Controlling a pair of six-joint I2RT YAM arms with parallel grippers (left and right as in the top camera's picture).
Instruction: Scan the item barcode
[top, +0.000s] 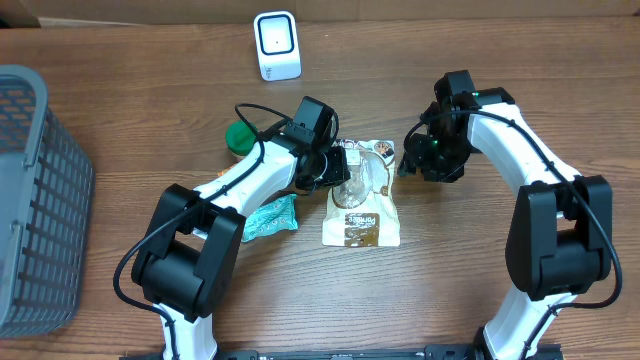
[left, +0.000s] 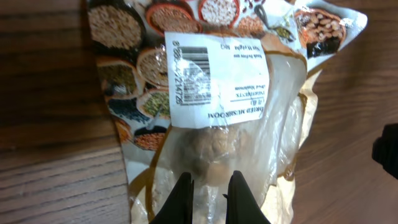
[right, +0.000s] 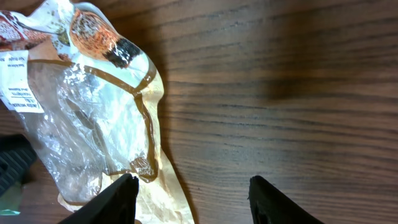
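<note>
Left gripper (left: 210, 199) sits with its jaws drawn close together over the clear window of the dried mushroom pouch (top: 362, 215); whether a fold of the film is caught between them cannot be told. Right gripper (right: 193, 199) stands open just beside the pouch's far right corner, one finger (right: 118, 198) over the pouch's edge and the other above bare wood. The pouch lies flat in the middle of the wooden table (top: 120, 100) between the two arms, its white label (left: 214, 68) facing up with the barcode (left: 189, 68) showing. A white barcode scanner (top: 276, 45) stands at the far edge, well apart from the pouch. A green round object (top: 240, 137) and a teal crumpled packet (top: 270, 215) lie left of the pouch, and a grey mesh basket (top: 30, 200) sits at the far left.
</note>
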